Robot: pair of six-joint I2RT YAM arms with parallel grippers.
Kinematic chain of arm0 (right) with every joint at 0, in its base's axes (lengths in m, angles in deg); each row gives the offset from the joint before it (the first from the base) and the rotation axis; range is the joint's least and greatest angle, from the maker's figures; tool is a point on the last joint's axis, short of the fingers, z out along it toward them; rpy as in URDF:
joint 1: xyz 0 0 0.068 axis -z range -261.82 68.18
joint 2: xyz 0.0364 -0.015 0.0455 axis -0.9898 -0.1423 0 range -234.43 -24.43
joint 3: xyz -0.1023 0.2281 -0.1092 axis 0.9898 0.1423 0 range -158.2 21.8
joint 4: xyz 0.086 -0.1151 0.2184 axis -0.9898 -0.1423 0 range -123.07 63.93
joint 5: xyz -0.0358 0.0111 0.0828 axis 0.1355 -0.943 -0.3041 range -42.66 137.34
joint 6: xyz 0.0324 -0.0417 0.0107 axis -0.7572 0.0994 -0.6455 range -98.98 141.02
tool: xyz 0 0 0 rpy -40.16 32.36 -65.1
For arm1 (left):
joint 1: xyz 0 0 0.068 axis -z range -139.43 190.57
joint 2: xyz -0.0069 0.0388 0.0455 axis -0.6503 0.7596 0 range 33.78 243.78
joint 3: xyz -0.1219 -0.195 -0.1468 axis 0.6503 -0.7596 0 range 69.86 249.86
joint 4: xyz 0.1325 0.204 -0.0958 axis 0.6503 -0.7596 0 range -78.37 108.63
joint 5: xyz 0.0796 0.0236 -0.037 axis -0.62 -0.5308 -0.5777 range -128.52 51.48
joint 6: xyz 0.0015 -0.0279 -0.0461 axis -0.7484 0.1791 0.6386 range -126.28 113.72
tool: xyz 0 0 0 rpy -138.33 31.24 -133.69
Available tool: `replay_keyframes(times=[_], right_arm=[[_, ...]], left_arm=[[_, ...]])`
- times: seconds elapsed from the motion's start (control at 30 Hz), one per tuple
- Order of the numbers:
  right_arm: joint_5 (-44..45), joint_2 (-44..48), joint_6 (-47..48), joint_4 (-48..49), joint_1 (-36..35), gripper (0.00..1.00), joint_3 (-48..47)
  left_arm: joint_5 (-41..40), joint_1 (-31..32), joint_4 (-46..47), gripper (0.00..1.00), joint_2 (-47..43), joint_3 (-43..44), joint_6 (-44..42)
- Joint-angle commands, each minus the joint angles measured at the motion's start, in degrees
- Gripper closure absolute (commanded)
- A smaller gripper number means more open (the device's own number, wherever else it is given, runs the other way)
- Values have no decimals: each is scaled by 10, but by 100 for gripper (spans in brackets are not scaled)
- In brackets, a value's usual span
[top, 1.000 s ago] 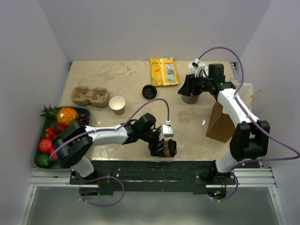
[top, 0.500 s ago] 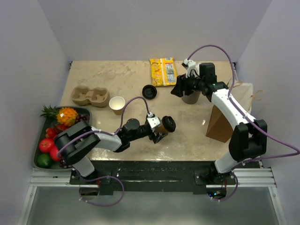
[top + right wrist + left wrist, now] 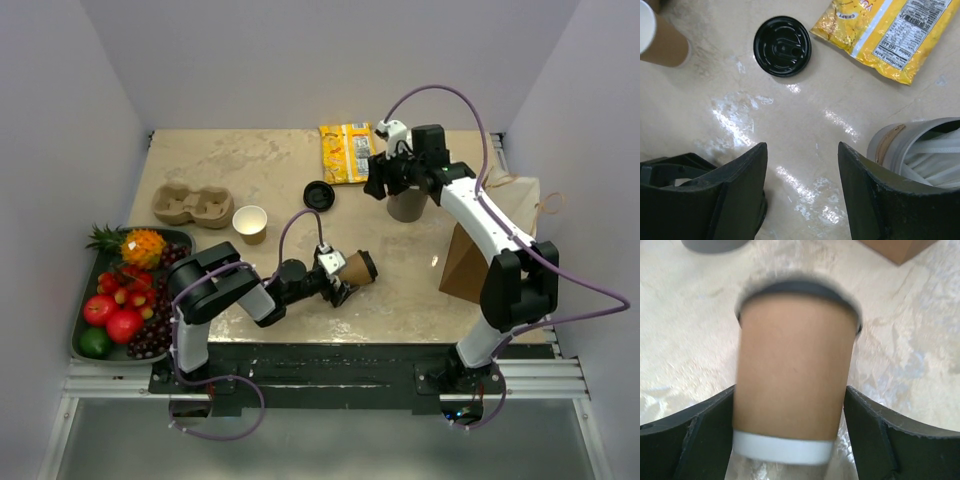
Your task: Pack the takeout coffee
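Note:
One takeout coffee cup (image 3: 358, 267), kraft brown with its black lid on, lies sideways low over the table, lid pointing right. My left gripper (image 3: 338, 279) holds it: in the left wrist view both fingers press the sides of the lidded cup (image 3: 795, 375) near its white base ring. The second cup (image 3: 250, 222) stands open and white inside, also seen as the open cup (image 3: 660, 40). Its loose black lid (image 3: 319, 194) lies flat, lid (image 3: 782, 46). My right gripper (image 3: 385, 180) hovers open over bare table between that lid and the straw cup, right gripper (image 3: 802, 150) empty.
A grey cup of white straws (image 3: 405, 205) stands under the right wrist, straw cup (image 3: 920, 150). A brown paper bag (image 3: 475, 255) stands at right, a yellow snack bag (image 3: 348, 152) at the back, the moulded carrier (image 3: 190, 203) at left, and a fruit tray (image 3: 186, 238) at the far left.
The left arm carried the lidded cup from the front edge farther onto the table and tipped it sideways. The right gripper moved left, away from the straw cup toward the loose lid.

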Motion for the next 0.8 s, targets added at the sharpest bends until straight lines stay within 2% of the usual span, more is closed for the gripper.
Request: replay_keyframes(times=[0.0, 0.17, 0.3, 0.37, 0.43, 0.53, 0.57, 0.67, 0.77], right_arm=[[77, -17, 76, -83, -16, 39, -29], [93, -14, 138, -126, -27, 41, 18], [101, -7, 141, -145, -29, 41, 32], [106, -2, 136, -156, -30, 40, 30], [102, 13, 130, -154, -29, 39, 28], [82, 14, 108, -155, -30, 39, 8], [77, 12, 100, -156, -29, 38, 1], [57, -3, 92, -188, -30, 37, -30], [47, -6, 116, -245, -29, 37, -48]], left_arm=[[-19, -2, 295, 16, 24, 4, 5], [-18, -2, 311, 16, 32, 5, 1], [-6, -1, 304, 16, 26, -1, -4], [20, -2, 289, 11, 15, -5, 1], [59, -2, 273, 1, -14, -21, 6], [93, -2, 169, 0, -88, -29, 47], [102, -2, 43, 0, -112, -20, 51], [122, -2, -143, 0, -180, 10, 76], [135, -4, -230, 0, -244, 17, 76]])
